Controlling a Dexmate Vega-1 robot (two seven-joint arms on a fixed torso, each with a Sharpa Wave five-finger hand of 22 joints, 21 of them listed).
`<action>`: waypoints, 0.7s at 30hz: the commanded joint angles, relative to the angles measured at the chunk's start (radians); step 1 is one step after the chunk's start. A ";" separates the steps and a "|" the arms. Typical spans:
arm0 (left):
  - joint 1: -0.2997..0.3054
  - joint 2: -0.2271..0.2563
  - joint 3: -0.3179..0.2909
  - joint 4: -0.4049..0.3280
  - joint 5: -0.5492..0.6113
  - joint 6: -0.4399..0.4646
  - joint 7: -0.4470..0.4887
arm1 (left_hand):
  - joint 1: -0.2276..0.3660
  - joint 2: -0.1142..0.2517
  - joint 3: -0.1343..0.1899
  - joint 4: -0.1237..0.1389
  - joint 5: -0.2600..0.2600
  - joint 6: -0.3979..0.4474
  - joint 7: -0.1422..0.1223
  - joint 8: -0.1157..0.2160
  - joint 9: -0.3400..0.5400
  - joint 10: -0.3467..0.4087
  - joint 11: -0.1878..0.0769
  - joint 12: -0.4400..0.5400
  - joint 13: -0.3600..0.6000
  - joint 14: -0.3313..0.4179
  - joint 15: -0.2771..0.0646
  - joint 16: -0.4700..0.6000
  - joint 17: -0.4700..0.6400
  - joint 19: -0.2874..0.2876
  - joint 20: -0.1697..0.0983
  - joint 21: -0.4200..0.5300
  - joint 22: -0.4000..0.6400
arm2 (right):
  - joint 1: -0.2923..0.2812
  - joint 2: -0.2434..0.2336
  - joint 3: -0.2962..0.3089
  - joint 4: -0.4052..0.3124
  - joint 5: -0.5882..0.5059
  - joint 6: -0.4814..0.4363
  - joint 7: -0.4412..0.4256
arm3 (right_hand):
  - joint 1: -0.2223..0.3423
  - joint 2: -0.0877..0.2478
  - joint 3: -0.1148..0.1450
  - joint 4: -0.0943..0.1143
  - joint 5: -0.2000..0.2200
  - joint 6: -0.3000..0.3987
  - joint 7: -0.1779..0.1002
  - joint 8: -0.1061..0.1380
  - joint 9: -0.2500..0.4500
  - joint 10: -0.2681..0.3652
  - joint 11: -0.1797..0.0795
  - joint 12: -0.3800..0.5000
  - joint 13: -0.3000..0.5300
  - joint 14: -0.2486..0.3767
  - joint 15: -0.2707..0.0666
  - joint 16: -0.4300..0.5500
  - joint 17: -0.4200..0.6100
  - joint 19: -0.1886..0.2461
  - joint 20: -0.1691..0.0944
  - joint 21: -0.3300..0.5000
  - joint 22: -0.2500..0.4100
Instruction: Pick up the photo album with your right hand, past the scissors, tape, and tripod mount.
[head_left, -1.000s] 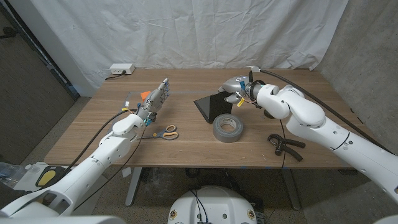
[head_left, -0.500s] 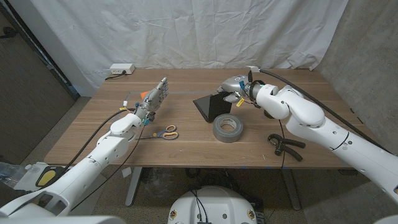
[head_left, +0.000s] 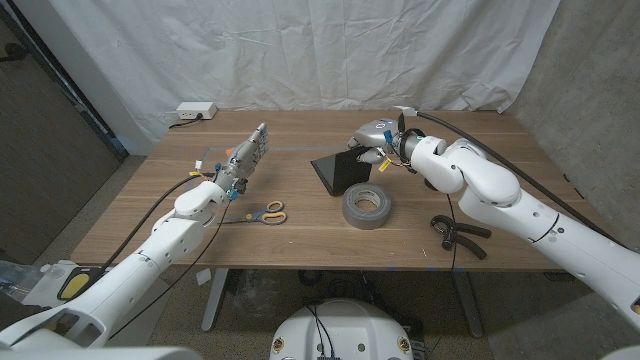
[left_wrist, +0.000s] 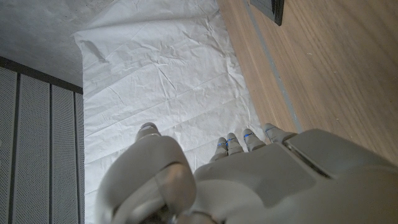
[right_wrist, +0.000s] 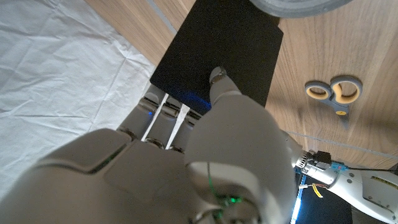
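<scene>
Gripping the far edge of the black photo album (head_left: 345, 172), the right hand (head_left: 374, 139) has its thumb on the cover and fingers behind the edge, the album tilted up off the wooden table (head_left: 150, 215). That shallow edge grip could let the album slide out and drop onto the tape (head_left: 366, 206) just beside it. The left hand (head_left: 247, 157), fingers straight, holds nothing.

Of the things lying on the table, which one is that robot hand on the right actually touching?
The black photo album. The right robot hand grips its far edge; tape roll, scissors and tripod mount lie untouched.
</scene>
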 joint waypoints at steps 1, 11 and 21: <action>0.003 0.005 0.000 -0.011 0.004 0.007 0.007 | 0.010 -0.003 -0.006 -0.002 -0.002 0.002 -0.002 -0.003 0.006 -0.004 0.003 0.001 0.003 -0.004 0.003 0.002 0.004 -0.009 -0.074 0.001 0.005 | -0.007 -0.001 0.009 -0.006 -0.005 -0.004 -0.007 | 0.007 0.010 -0.013 0.003 0.003 0.021 0.001 -0.002 0.000 0.012 -0.001 -0.010 0.000 0.025 -0.128 -0.006 0.010 -0.012 -0.138 0.023 0.009; 0.018 0.010 -0.006 -0.032 0.005 0.006 0.020 | 0.011 -0.002 -0.008 -0.002 -0.003 0.003 -0.002 -0.003 0.006 -0.004 0.003 0.001 0.003 -0.004 0.001 0.002 0.004 -0.009 -0.074 0.002 0.005 | -0.019 -0.010 0.024 -0.022 0.003 -0.016 -0.004 | 0.009 0.014 -0.025 0.005 0.002 0.047 0.005 -0.011 -0.010 0.036 -0.001 -0.020 0.000 0.041 -0.128 -0.013 0.020 -0.022 -0.138 0.062 0.017; 0.007 0.007 0.000 -0.025 0.007 0.007 0.011 | 0.012 -0.001 -0.010 -0.002 -0.003 0.003 -0.002 -0.003 0.006 -0.005 0.003 0.001 0.003 -0.005 0.001 0.002 0.004 -0.009 -0.074 0.002 0.005 | -0.023 -0.012 0.034 -0.040 0.005 -0.031 0.005 | 0.008 0.019 -0.031 0.008 0.000 0.068 0.010 -0.014 -0.015 0.051 0.000 -0.024 0.002 0.052 -0.128 -0.017 0.027 -0.030 -0.138 0.087 0.020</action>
